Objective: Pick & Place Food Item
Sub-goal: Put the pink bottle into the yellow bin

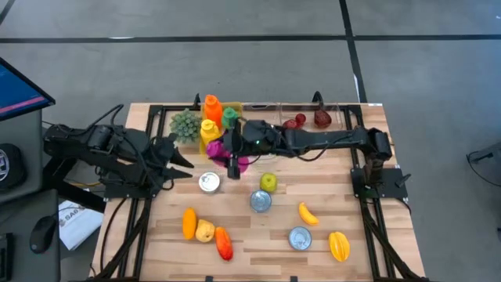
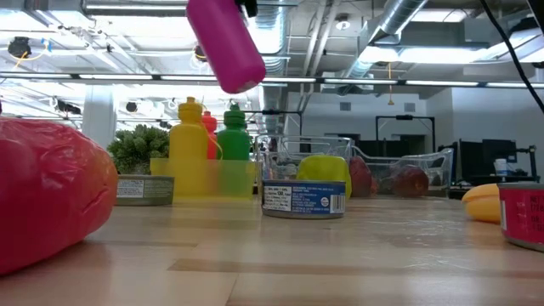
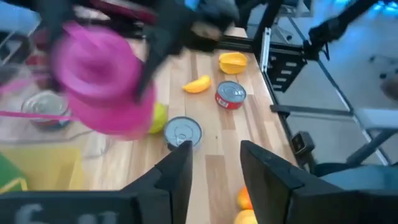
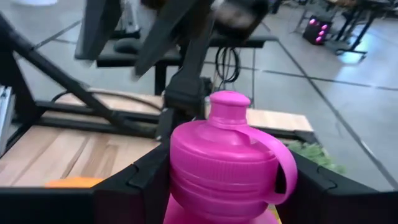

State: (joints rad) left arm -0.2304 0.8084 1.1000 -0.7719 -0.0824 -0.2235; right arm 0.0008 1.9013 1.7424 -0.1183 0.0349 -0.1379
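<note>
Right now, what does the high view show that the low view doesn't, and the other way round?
Only the high view shows both arms: the right gripper holding the pink bottle above the table, the left gripper empty beside it, plus the orange fruit and the far-right yellow pepper. Only the low view shows the bottle hanging clear of the table and the room behind. Both show the yellow bottle, green bottle and green apple.

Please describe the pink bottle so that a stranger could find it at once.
Look above the middle of the wooden table, near the back bins. The right gripper holds the pink bottle in the air. It is the only pink thing, with a loop handle.
</note>
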